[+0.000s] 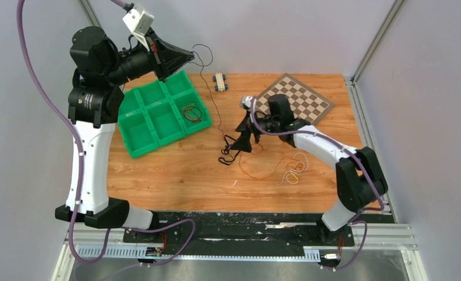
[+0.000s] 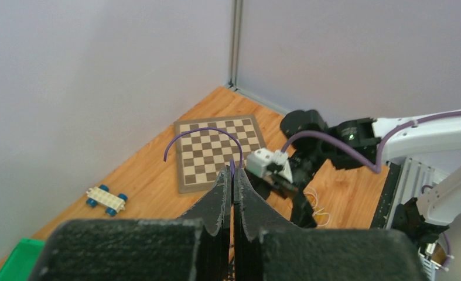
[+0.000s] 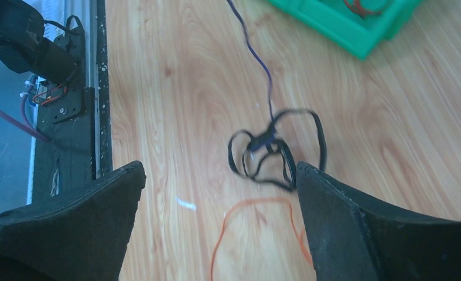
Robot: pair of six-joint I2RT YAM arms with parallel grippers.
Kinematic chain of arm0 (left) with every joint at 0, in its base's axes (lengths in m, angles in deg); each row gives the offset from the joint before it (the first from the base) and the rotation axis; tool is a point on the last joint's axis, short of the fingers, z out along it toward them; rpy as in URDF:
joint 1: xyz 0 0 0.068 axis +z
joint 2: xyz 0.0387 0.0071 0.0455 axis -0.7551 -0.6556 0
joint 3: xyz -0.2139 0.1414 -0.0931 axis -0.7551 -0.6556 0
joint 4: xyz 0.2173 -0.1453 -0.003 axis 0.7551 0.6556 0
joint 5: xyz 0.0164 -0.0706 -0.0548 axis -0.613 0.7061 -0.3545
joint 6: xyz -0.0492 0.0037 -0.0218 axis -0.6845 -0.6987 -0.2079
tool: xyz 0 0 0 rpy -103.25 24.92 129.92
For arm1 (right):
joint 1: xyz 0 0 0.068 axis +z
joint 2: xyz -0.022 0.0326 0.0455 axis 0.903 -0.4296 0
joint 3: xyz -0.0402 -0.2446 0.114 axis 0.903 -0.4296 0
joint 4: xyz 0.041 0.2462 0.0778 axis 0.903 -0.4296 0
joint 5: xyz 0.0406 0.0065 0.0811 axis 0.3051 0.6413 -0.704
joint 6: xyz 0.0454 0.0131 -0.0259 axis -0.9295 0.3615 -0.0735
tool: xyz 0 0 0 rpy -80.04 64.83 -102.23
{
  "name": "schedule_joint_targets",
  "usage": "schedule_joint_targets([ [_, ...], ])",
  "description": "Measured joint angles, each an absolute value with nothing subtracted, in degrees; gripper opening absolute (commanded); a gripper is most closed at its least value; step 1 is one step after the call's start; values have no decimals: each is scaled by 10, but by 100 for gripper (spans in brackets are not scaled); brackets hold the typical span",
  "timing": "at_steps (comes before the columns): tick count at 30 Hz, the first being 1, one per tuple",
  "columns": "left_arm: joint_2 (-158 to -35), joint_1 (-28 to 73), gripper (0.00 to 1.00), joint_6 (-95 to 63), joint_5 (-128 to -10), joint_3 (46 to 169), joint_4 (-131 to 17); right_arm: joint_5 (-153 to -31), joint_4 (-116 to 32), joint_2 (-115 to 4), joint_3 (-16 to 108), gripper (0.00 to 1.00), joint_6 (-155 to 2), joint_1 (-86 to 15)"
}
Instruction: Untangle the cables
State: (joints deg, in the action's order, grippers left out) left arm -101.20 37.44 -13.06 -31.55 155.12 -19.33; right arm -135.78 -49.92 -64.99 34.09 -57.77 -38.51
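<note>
My left gripper (image 1: 190, 57) is raised above the back left of the table and shut on a thin purple cable (image 1: 214, 99). In the left wrist view the purple cable (image 2: 201, 132) arcs out from the closed tips of that gripper (image 2: 232, 174). The cable runs down to a black cable tangle (image 1: 226, 156) on the wood. My right gripper (image 1: 235, 145) hovers open just over that tangle. In the right wrist view the black tangle (image 3: 275, 153) lies between and ahead of the wide-open fingers of that gripper (image 3: 217, 175), with the purple cable (image 3: 257, 58) leading away and an orange cable (image 3: 257, 205) below.
A green compartment tray (image 1: 157, 120) at the left holds a red-brown cable (image 1: 191, 111). A toy car (image 1: 219, 81) and a checkerboard (image 1: 295, 98) lie at the back. An orange cable (image 1: 263, 173) and a white-yellow cable (image 1: 295, 170) lie right of the tangle.
</note>
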Motion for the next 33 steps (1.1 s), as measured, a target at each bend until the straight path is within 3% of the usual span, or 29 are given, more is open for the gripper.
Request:
schedule_joint_targets([
  [6,-1012,377,0,-168,-318,1562,-209,-1322,-381,-783,378,45,-620,-302],
  [9,-1030,389,0,-194,-346,1617,-212,-1312,-364,-862,408,31,-650,-296],
  [14,-1066,427,0,-207,-410,1747,-233,-1304,-390,-924,404,34,-696,-313],
  [18,-1053,461,0,-206,-457,1755,-269,-1309,-407,-920,380,37,-712,-330],
  [33,-1011,580,0,-178,-541,1533,-310,-1313,-484,-881,369,40,-713,-375],
])
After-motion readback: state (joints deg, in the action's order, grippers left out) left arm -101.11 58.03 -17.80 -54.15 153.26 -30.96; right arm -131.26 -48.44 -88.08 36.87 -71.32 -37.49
